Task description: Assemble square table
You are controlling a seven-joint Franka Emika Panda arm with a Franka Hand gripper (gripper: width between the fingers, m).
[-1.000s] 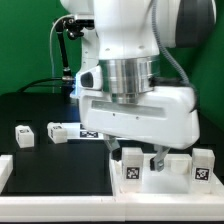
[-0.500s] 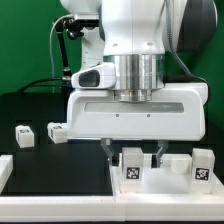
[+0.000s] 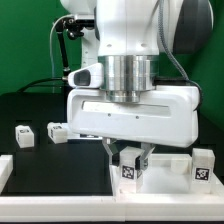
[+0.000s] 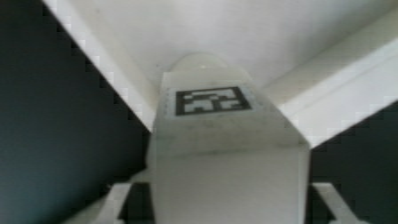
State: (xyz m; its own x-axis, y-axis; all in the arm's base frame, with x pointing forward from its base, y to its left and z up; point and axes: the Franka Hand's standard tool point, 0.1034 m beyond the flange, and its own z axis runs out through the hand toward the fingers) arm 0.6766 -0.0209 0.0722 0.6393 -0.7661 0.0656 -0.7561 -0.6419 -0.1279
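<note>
Claw (image 3: 131, 160) is down low over the slab (image 3: 172, 172), fingers (image 3: 114, 155) narrowed right against both sides of an upright leg (image 3: 131, 171), gripping it with the tag facing out. The slab lies at the exterior view's lower right. One leg (image 3: 203, 167) stands on its right front corner, and two more (image 3: 22, 135) (image 3: 57, 131) sit loose on the dark worktop (image 3: 50, 165), well apart to the left.

Exterior view tally, as counted: four small white tagged leg blocks (image 3: 22, 135) (image 3: 57, 131) (image 3: 130, 170) (image 3: 203, 168), one two-finger gripper (image 3: 131, 158), one white robot arm (image 3: 130, 30) and one black table (image 3: 40, 108); nothing further countable with confidence.
</note>
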